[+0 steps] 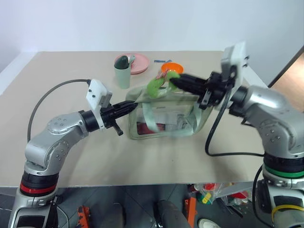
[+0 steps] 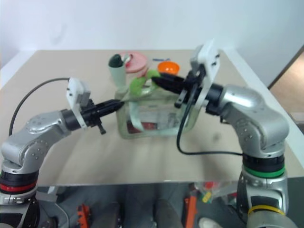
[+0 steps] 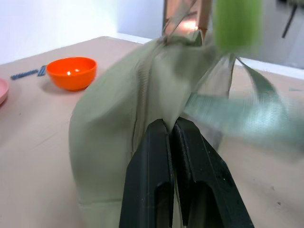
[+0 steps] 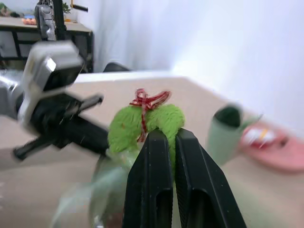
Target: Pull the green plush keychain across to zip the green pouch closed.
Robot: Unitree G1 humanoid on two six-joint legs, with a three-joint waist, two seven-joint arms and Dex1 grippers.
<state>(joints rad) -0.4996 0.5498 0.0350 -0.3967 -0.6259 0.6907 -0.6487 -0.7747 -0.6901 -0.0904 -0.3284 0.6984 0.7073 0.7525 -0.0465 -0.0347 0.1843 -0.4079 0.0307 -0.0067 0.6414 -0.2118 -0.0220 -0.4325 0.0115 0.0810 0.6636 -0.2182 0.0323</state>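
The right claw (image 1: pixel 172 81) clamps the plush keychain (image 1: pixel 156 85) above the pouch (image 1: pixel 166 116); the left claw (image 1: pixel 134 105) pinches the pouch's end fabric.

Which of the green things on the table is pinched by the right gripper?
The green plush keychain, fuzzy with a red cord; neither the pouch nor the cup.

This looks like a robot lab or test room. A plain beige surface (image 1: pixel 71 156) stands against a bare white wall (image 1: pixel 142 19) that fills the upper part of the frame. It is set with staged props: a pink plate (image 1: pixel 138 63), a sage-green cup (image 1: pixel 122 72) and an orange bowl (image 1: pixel 172 68) at the upper centre. In the upper left of the right wrist view, a dark desk (image 4: pixel 28 28) carries equipment. Under the surface's near edge, at the bottom of the frame, lies orange and black gear (image 1: pixel 190 209).
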